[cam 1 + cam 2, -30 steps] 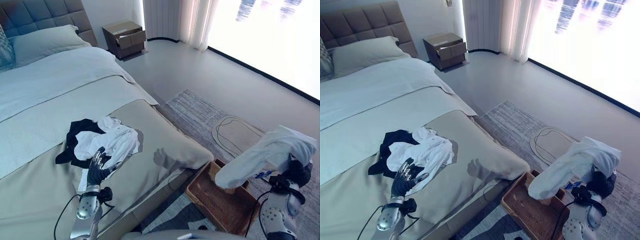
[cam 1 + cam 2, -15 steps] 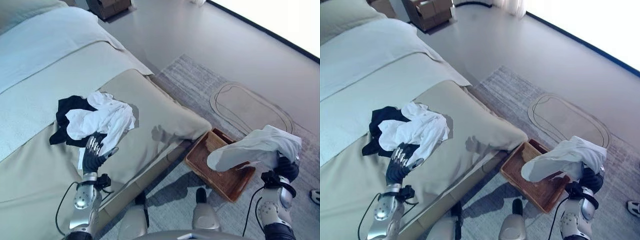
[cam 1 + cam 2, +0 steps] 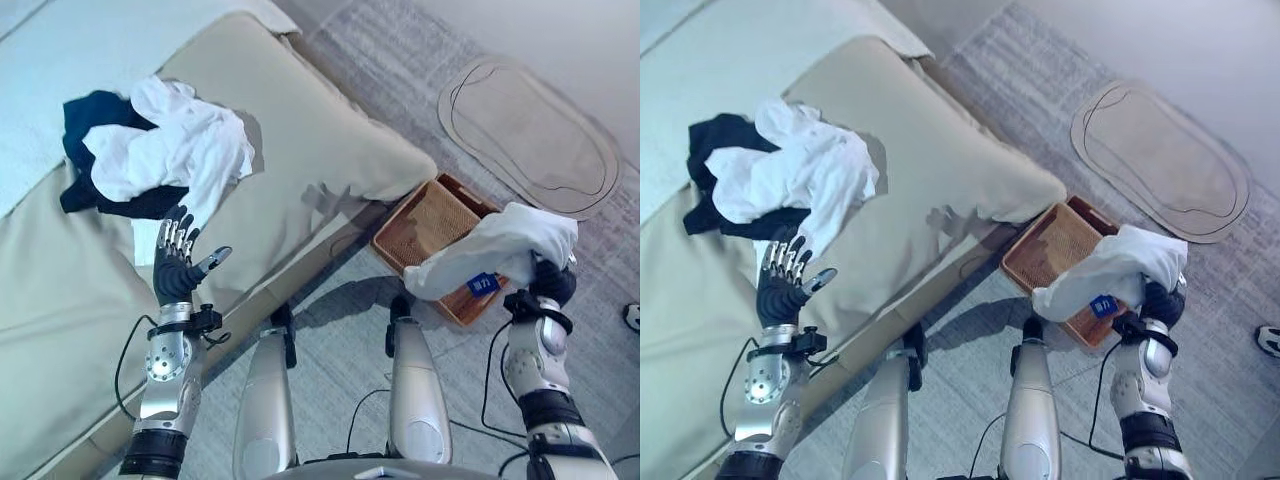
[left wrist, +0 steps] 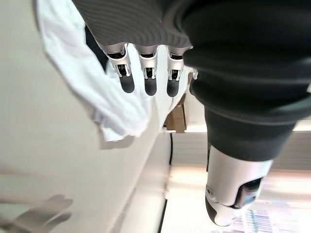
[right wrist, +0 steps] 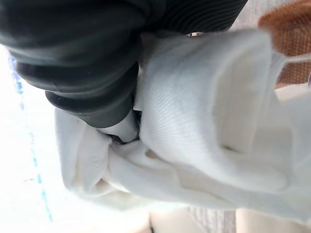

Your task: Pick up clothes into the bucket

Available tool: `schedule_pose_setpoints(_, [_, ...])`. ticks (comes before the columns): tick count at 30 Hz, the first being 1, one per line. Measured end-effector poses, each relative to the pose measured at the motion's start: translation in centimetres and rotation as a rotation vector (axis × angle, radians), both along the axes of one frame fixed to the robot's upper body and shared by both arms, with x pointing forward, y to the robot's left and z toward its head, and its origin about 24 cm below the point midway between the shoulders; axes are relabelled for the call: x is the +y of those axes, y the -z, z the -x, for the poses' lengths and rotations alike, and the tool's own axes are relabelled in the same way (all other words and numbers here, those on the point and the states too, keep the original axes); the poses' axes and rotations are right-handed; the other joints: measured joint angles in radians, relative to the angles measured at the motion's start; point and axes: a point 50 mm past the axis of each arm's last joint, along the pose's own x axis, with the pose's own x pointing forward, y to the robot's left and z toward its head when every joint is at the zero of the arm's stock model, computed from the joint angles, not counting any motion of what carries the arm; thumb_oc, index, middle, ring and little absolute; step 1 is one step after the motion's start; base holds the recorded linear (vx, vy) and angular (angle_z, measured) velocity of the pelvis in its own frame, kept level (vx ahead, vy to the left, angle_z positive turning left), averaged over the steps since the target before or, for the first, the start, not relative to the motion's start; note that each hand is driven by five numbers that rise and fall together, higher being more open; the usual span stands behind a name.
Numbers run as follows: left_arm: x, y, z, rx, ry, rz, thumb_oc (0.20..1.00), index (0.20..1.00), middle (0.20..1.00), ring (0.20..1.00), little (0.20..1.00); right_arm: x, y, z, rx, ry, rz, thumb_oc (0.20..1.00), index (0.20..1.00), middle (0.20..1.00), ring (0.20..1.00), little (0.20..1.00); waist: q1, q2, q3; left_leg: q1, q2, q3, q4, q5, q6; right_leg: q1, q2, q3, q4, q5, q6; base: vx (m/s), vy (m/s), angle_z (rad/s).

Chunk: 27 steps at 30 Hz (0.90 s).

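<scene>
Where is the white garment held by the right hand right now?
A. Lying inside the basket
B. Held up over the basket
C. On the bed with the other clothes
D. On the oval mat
B: the right hand grips the white garment, which hangs above the brown basket on the floor.

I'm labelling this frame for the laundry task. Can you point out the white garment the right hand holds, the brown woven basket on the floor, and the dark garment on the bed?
White garment (image 3: 500, 250), left eye view, middle of the hanging cloth.
Brown woven basket (image 3: 430, 222), left eye view, bare woven bottom.
Dark garment (image 3: 715, 135), right eye view, upper exposed part.
</scene>
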Motion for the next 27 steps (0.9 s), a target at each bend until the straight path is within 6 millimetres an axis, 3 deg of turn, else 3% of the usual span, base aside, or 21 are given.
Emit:
schedule_pose_setpoints(9, [-1.3,-1.5,-0.2,-0.065,0.066,0.025,1.0,1.0,1.0,1.0,1.0,-2.2,-4.2,-2.6,-0.043,0.071,0.071,0.2,0.2,0.2,0.2,0.2,0.024,0.038,0.047,-0.183,0.001,-0.015,0.145,-0.031,-0.011,-0.186,0.012,0.034,0.137,-0.025,-0.006,-0.05,0.007,-0.02])
schedule_pose_setpoints(15, [-1.6,-2.0,-0.2,-0.087,0.084,0.062,1.0,1.0,1.0,1.0,1.0,-1.9,-6.5,-4.1,-0.074,0.071,0.106,0.2,0.2,0.2,0.2,0.2,0.026,0.044,0.059,-0.269,0.001,-0.021,0.221,-0.058,-0.013,-0.278,0.021,0.055,0.207,-0.043,-0.003,0.02,0.002,-0.03])
schedule_pose_setpoints(18, [-2.0,-2.4,-0.2,-0.102,0.098,0.08,1.0,1.0,1.0,1.0,1.0,-1.4,-6.1,-4.8,-0.035,0.062,0.123,0.2,0.2,0.2,0.2,0.2,0.034,0.049,0.063,-0.302,0.001,-0.025,0.258,-0.065,-0.016,-0.311,0.023,0.061,0.248,-0.059,-0.007,0.0,0.0,0.0])
schedule_pose_setpoints(27, [-2.0,-3.1,-0.1,-0.133,0.091,0.084,1.0,1.0,1.0,1.0,1.0,-1.6,-2.5,-5.8,0.248,0.09,0.135,0.2,0.2,0.2,0.2,0.2,0.058,0.06,0.07,-0.381,-0.002,-0.042,0.327,-0.08,-0.03,-0.392,0.025,0.067,0.337,-0.093,-0.01,0.0,0.0,0.02])
